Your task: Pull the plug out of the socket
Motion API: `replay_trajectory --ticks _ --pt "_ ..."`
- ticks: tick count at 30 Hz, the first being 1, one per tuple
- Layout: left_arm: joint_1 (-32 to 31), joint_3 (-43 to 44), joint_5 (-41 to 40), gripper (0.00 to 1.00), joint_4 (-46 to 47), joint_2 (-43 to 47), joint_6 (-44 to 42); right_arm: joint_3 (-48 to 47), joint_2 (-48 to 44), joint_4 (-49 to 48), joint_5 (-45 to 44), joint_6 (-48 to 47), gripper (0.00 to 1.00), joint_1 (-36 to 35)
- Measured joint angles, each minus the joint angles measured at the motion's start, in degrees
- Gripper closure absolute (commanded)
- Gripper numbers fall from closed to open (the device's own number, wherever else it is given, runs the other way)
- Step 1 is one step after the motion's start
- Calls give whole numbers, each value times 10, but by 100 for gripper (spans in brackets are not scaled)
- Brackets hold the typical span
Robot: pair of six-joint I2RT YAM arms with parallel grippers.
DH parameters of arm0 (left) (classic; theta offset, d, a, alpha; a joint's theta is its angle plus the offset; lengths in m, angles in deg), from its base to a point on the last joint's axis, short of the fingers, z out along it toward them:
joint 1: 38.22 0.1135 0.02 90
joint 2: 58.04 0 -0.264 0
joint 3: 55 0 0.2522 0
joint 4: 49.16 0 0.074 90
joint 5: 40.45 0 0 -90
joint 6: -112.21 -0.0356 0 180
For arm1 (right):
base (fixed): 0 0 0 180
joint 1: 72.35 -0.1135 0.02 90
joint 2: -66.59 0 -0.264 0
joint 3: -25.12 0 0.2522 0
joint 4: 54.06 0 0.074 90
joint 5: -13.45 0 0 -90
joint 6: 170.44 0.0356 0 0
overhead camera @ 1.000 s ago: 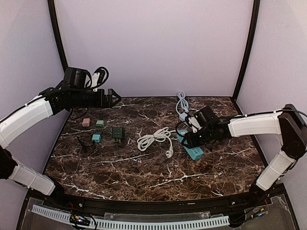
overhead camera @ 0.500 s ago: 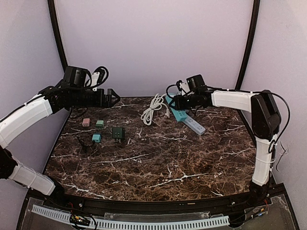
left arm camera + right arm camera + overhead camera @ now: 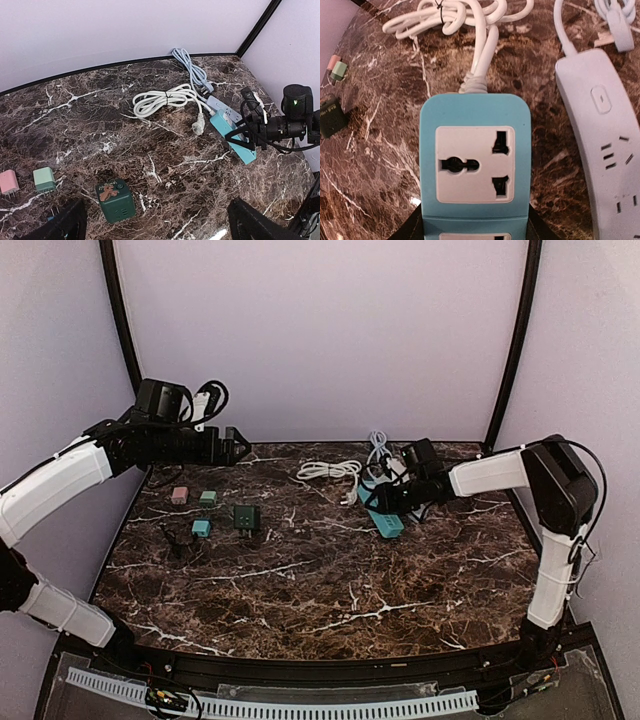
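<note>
Strip lies toward the far right corner, right gripper on it. Left wrist: left gripper released, plug loose beside strip. Right wrist: fingers clamp strip, socket empty; I'd judge unplugging done, next let go.

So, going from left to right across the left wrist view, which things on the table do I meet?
pink adapter → pale green adapter → dark green cube charger → coiled white cable → teal power strip
</note>
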Motion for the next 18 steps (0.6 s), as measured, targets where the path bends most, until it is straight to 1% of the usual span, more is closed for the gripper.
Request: replay_trajectory --ticks 5,6,8,11,13,15,18 --pt "0 0 -4 1 -1 0 5 47 -12 -10 9 3 100 -9" --pt "0 0 -4 1 -1 0 6 54 -15 -13 10 3 96 -12" --pt "0 0 -4 1 -2 0 8 64 -19 -21 12 6 83 -17" --pt "0 0 -6 1 -5 -1 10 79 -25 -35 10 11 55 -24" --pt "0 0 -8 1 -5 -2 10 92 -30 -43 8 14 41 -29" --pt "-2 0 -14 1 -8 -7 10 105 -37 -45 1 19 32 -33" --pt "-7 0 -21 1 -17 -13 10 119 -53 -49 -8 23 24 -34"
